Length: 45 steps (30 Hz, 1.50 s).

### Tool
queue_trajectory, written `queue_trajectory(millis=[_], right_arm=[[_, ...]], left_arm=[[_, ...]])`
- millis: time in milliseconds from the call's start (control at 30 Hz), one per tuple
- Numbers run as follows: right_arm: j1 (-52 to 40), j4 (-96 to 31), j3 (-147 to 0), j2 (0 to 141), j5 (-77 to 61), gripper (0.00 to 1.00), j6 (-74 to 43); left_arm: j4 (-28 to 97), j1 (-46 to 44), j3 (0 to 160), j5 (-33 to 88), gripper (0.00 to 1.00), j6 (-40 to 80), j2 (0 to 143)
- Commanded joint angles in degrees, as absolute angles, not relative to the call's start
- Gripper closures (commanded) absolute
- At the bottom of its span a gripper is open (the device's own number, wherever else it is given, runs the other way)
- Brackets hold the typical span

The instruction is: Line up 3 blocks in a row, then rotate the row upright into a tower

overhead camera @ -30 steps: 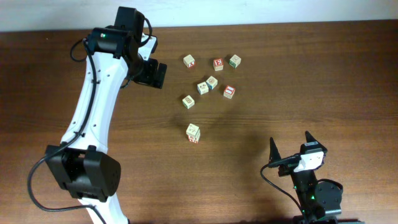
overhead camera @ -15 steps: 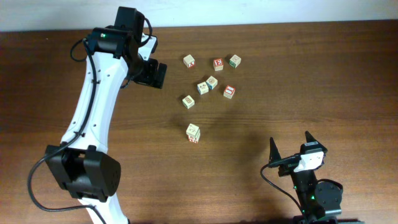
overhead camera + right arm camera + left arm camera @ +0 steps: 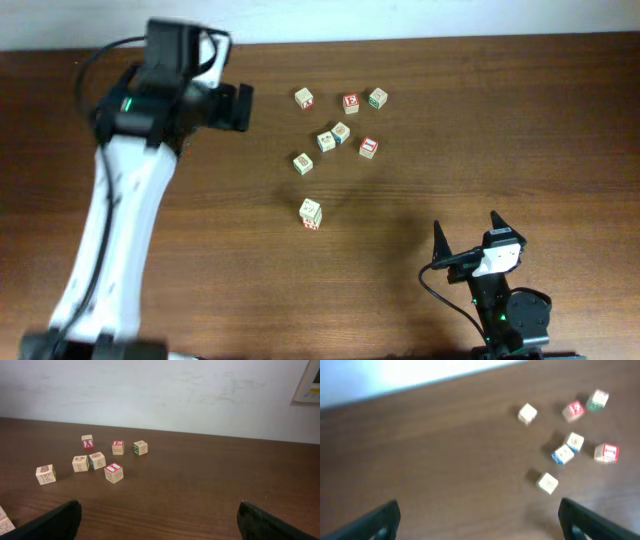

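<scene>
Several small alphabet blocks lie scattered on the brown table. One block (image 3: 304, 97) (image 3: 87, 441) shows a red side with a white letter. A pale block with reddish print (image 3: 303, 163) (image 3: 548, 482) (image 3: 46, 474) lies below it, and another (image 3: 311, 212) sits nearest the front. My left gripper (image 3: 236, 107) (image 3: 480, 525) hovers open, left of the cluster, with only bare wood between its fingers. Near the front edge, far from every block, my right gripper (image 3: 467, 236) (image 3: 160, 520) is also open and holds nothing.
A green-sided cube (image 3: 377, 97) (image 3: 597, 400), two red-topped cubes (image 3: 350, 102) (image 3: 368, 147) and a blue-sided cube (image 3: 327, 140) touching a pale one (image 3: 341, 131) fill out the cluster. A white wall (image 3: 160, 390) runs behind the table's far edge.
The left arm has swung to the left and is blurred with motion; its gripper has shifted a little up and left. The blocks and the right arm have not moved.
</scene>
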<state>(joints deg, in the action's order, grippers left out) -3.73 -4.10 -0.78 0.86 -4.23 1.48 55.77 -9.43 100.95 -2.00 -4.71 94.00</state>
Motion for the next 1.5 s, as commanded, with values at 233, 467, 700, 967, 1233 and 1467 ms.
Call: queue_trajectory(millis=[233, 467, 700, 967, 1233, 1467], right_arm=[[-3.4, -4.1, -0.3, 0.3, -4.9, 0.01, 1.1], [-3.4, -4.1, -0.3, 0.3, -4.9, 0.01, 1.1], [-3.4, -4.1, -0.3, 0.3, -4.9, 0.01, 1.1], [-3.4, -4.1, -0.3, 0.3, -4.9, 0.01, 1.1], [-3.4, -4.1, -0.3, 0.3, -4.9, 0.01, 1.1], [-3.4, -4.1, -0.3, 0.3, -4.9, 0.01, 1.1]], left_arm=[[19.2, -0.8, 44.9, 2.0, 0.01, -4.8, 53.1], [7.5, 3.5, 22.7, 2.1, 0.01, -4.8, 28.0], [6.4, 5.8, 12.7, 2.2, 0.01, -4.8, 11.7], [-2.2, 5.8, 4.0, 2.1, 0.01, -10.0, 1.9], [0.0, 5.8, 0.5, 2.1, 0.01, -10.4, 0.3], [4.7, 5.8, 0.5, 0.9, 0.01, -10.4, 0.3]])
